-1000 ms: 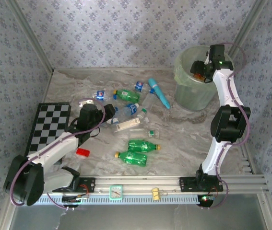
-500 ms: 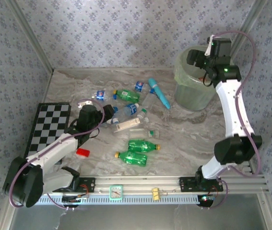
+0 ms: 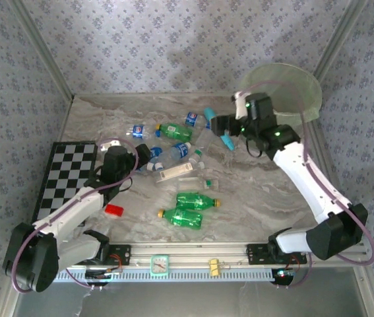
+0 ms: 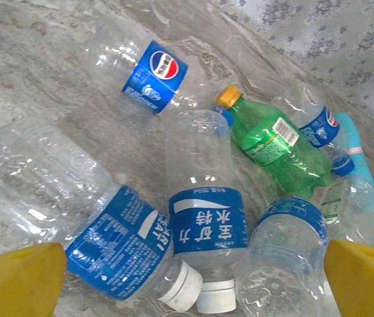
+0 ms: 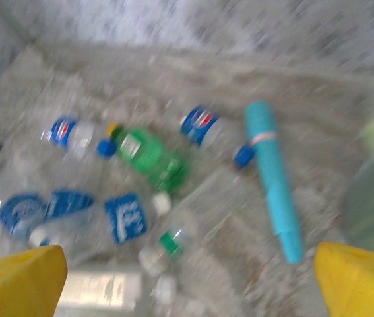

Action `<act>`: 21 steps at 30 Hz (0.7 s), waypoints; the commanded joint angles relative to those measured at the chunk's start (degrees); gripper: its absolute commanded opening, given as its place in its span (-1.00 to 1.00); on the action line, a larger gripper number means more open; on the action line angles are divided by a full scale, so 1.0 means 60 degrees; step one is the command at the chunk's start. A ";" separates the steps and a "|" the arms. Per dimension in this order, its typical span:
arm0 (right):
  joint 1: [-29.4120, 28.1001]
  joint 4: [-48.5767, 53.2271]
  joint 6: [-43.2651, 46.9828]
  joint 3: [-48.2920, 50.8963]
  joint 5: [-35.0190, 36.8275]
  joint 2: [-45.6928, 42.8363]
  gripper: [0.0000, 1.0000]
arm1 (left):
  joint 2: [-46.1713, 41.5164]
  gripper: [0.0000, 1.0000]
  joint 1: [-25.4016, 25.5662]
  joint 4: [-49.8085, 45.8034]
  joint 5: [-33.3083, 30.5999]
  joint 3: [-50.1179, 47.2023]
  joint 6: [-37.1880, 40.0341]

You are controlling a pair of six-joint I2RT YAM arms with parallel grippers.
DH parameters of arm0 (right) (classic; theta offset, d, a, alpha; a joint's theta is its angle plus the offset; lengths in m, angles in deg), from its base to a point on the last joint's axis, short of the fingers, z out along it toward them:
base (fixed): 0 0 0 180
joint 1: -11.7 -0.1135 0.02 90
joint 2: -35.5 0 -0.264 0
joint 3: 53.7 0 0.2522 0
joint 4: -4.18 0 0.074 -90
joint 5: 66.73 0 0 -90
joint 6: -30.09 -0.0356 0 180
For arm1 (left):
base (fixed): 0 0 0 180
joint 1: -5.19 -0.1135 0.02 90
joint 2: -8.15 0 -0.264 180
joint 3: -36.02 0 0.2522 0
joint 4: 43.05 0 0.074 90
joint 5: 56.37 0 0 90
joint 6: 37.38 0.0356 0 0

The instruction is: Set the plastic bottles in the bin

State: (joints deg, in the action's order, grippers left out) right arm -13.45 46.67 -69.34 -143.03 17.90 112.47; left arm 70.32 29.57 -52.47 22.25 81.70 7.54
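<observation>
Three green plastic bottles with yellow caps (image 3: 196, 200) lie on the grey marbled table (image 3: 259, 191). Two are side by side toward the near edge and one is in the cluster nearer the far edge. I count at least five clear plastic bottles with blue labels (image 4: 206, 228) in that cluster, some touching each other, and two or three more clear bottles with pale labels (image 3: 180, 173) beside them. One slim teal tube (image 3: 226, 140) and one small red block (image 3: 113, 210) do not belong in the bin.

All the bottles look empty, so I judge them very light, thin-walled and easy to dent. They are also smooth and round, and likely to roll or slip. The best hold seems to be across the middle of the body, at the label.

The round pale green translucent bin (image 3: 299, 82) is at the far right corner; I cannot tell if it is upright.

The left gripper (image 3: 144, 156) hangs over the clear bottles, jaws spread wide and empty. The right gripper (image 3: 221, 125), near the teal tube, also has its jaws wide apart and holds nothing.
</observation>
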 commanded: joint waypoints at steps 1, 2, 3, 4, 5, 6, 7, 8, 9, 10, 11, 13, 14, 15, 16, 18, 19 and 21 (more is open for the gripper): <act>-0.0810 0.0617 0.0694 0.0335 -0.0642 0.0316 0.97 | -0.0276 1.00 -0.0177 -0.0133 0.0072 -0.0090 -0.0203; -0.1120 0.0854 0.0801 0.0342 -0.0572 0.0491 0.97 | -0.0283 1.00 -0.0216 -0.0137 0.0090 -0.0084 -0.0202; -0.1475 0.1094 0.0891 0.0374 -0.0476 0.0696 0.98 | -0.0295 1.00 -0.0260 -0.0144 0.0081 -0.0090 -0.0216; -0.1846 0.1420 0.1010 0.0376 -0.0394 0.0890 0.98 | -0.0299 1.00 -0.0304 -0.0137 0.0077 -0.0081 -0.0227; -0.2193 0.1648 0.1068 0.0338 -0.0197 0.1059 0.98 | -0.0299 1.00 -0.0334 -0.0137 0.0066 -0.0076 -0.0244; -0.2511 0.1934 0.1134 0.0305 -0.0019 0.1266 0.99 | -0.0288 1.00 -0.0357 -0.0102 0.0080 -0.0076 -0.0253; -0.2906 0.2195 0.1175 0.0219 0.0195 0.1455 0.98 | -0.0284 1.00 -0.0372 -0.0066 0.0074 -0.0073 -0.0265; -0.3215 0.2389 0.1193 0.0142 0.0344 0.1609 0.98 | -0.0277 1.00 -0.0387 -0.0029 0.0065 -0.0069 -0.0269; -0.3583 0.2595 0.1205 0.0069 0.0439 0.1777 0.98 | -0.0232 1.00 -0.0401 0.0015 0.0061 -0.0054 -0.0270; -0.3945 0.2778 0.1160 -0.0032 0.0483 0.1927 0.97 | -0.0186 1.00 -0.0400 0.0045 0.0061 -0.0026 -0.0276; -0.4250 0.2919 0.1086 -0.0108 0.0461 0.2090 0.96 | -0.0147 1.00 -0.0416 0.0053 0.0063 0.0010 -0.0263; -0.4955 0.3165 0.0930 -0.0265 0.0398 0.2414 0.94 | -0.0052 1.00 -0.0456 0.0040 0.0096 0.0119 -0.0170; -0.5275 0.3253 0.0861 -0.0330 0.0467 0.2557 0.93 | -0.0022 1.00 -0.0473 0.0004 0.0100 0.0181 -0.0126; -0.5631 0.3373 0.0790 -0.0419 0.0515 0.2715 0.92 | -0.0014 1.00 -0.0510 -0.0043 0.0107 0.0236 -0.0049; -0.5951 0.3515 0.0728 -0.0512 0.0623 0.2870 0.92 | -0.0031 1.00 -0.0581 -0.0088 0.0091 0.0266 0.0008; -0.6467 0.3608 0.0597 -0.0602 0.0680 0.3077 0.92 | -0.0113 1.00 -0.0751 -0.0123 0.0098 0.0279 0.0044; -0.6657 0.3616 0.0549 -0.0632 0.0657 0.3154 0.91 | -0.0164 1.00 -0.0889 -0.0123 0.0153 0.0265 0.0018; -0.6930 0.3678 0.0477 -0.0647 0.0783 0.3301 0.91 | -0.0292 1.00 -0.1173 -0.0150 0.0367 0.0222 -0.0058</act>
State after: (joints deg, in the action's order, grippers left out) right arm -53.91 64.94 -65.03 -145.07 20.64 131.16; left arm 69.80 24.21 -53.02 23.06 81.44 6.69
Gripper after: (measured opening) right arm 0.955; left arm 0.997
